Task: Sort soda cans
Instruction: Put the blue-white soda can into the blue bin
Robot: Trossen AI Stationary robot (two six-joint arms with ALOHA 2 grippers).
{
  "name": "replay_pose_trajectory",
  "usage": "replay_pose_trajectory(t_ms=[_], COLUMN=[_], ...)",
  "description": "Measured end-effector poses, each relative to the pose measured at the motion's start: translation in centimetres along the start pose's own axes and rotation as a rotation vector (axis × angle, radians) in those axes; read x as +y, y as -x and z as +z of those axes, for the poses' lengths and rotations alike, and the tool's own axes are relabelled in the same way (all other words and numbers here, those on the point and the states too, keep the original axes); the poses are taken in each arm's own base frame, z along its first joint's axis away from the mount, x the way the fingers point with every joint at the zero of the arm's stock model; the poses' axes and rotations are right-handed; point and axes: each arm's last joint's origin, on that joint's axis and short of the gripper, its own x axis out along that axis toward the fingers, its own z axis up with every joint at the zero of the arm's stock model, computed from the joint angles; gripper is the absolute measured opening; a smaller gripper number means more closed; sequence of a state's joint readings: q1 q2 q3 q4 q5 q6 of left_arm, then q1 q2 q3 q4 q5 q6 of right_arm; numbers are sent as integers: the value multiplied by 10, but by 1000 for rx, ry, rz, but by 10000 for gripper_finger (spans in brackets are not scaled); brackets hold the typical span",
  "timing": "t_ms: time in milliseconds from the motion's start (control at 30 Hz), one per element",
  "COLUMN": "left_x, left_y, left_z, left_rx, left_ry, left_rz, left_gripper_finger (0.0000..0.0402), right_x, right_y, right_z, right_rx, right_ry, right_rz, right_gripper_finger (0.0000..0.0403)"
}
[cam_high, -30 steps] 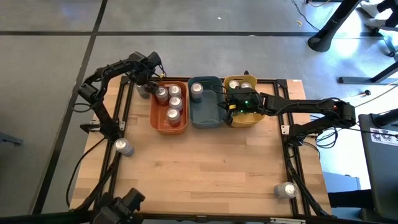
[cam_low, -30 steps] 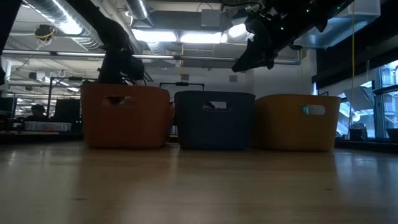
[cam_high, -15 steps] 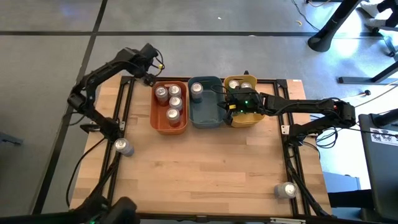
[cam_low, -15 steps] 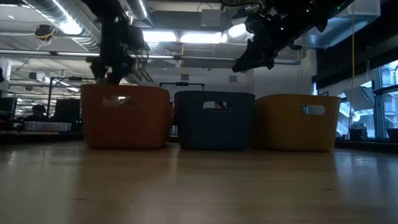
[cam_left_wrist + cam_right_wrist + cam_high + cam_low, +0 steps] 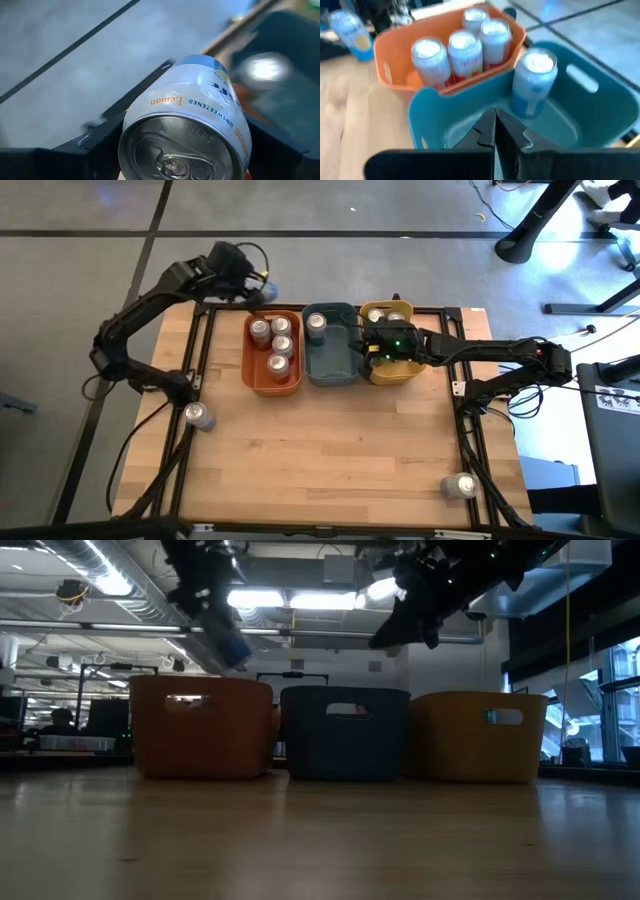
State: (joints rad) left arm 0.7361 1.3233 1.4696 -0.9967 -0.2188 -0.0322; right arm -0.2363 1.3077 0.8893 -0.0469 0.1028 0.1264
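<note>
Up at the far edge of the surface [image 5: 330, 470], my left end effector [image 5: 252, 283] held a lemon soda can [image 5: 187, 127], pale blue and white with orange lettering, silver top toward my wrist camera. My fingers [image 5: 95, 150] flanked it; its base was hidden. My right end effector [image 5: 495, 131] hung closed over the blue bin [image 5: 600, 117] holding one can [image 5: 534, 82]. Four cans stood in the orange bin [image 5: 252, 365].

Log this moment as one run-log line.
left claw: holding blue can, raised behind orange bin | right claw: shut, empty, over blue bin | loose cans on table: two
</note>
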Motion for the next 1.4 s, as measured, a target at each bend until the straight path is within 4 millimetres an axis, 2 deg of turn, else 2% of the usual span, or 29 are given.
replay_pose_trajectory(t_ms=[233,433,600,767,1133,1267,1400], left_x=[-52,-91,-116,-127,-133,-136,-141], left_y=[10,13,17,18,17,13,4], left_z=[8,12,15,17,27,28,26], left_rx=[-129,-210,-293,-339,-440,-440,-398], left_ry=[-147,-238,-288,-306,-286,-286,-299], left_rz=[-301,-404,-463,-474,-508,-508,-510], left_gripper_finger=[312,312,312,306,299,298,294], right_x=[-1,1,4,4,5,5,3], right_y=[1,4,-10,-21,-22,-25,-23], right_z=[15,35,32,25,24,22,14], right_rx=[-158,-374,-398,-364,-353,-335,-239], right_ry=[35,29,34,33,39,10,16], right_rz=[-80,-63,-11,-26,13,7,-39], right_gripper_finger=[7,7,7,7,7,7,7])
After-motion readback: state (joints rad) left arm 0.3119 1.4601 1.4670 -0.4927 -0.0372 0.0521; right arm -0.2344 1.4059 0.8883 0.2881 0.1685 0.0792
